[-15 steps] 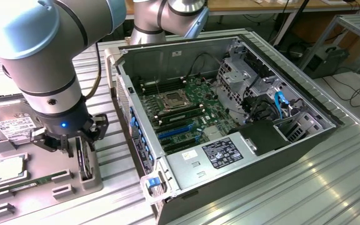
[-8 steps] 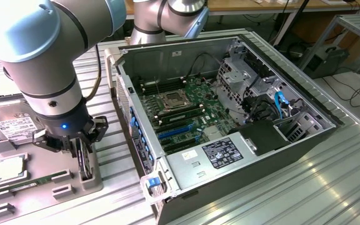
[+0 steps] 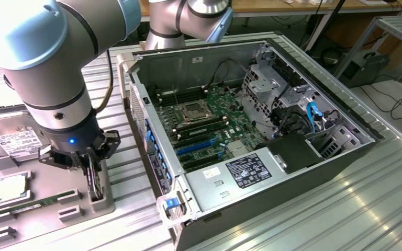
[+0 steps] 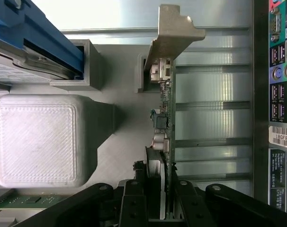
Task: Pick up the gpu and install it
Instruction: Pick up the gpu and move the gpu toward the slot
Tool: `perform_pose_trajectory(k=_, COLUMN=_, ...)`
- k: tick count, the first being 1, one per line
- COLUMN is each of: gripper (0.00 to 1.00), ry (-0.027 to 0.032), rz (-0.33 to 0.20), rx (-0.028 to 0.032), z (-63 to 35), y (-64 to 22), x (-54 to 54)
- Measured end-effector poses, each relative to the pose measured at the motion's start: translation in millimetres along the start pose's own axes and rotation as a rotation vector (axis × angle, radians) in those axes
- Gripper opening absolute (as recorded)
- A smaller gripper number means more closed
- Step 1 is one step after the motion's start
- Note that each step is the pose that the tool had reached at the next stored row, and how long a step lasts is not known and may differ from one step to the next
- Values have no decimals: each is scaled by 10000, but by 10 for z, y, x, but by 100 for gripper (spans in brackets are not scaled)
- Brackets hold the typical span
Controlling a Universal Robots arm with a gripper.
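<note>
Step in hand: pick-up. The gripper (image 4: 162, 182) straddles the gpu (image 4: 166, 94), upright in its fixture (image 4: 142, 73) at 8 o'clock in the exterior view, fingers narrowly parted. A lift calls for a square clamp

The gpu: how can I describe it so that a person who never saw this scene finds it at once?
On the exterior view's left, beside the open computer case, lies a grey tray. The gpu stands on edge there, under the gripper. Unlike the green memory stick, it is dark with a pale metal bracket.
</note>
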State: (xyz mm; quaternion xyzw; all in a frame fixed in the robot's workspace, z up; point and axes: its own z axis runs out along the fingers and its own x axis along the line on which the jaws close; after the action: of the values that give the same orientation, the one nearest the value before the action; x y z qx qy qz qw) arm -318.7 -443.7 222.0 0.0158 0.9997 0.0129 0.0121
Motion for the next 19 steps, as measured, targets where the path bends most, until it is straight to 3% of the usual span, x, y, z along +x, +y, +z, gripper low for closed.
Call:
perform_pose_trajectory(k=5, gripper=27, ry=1, rz=0, rx=1, z=-7, y=0, x=0)
perform_pose_trajectory(k=10, gripper=27, ry=0, rz=0, rx=1, z=-115, y=3, x=-5)
perform_pose_trajectory(k=19, gripper=27, ry=0, rz=0, rx=0, z=-201, y=5, x=-8)
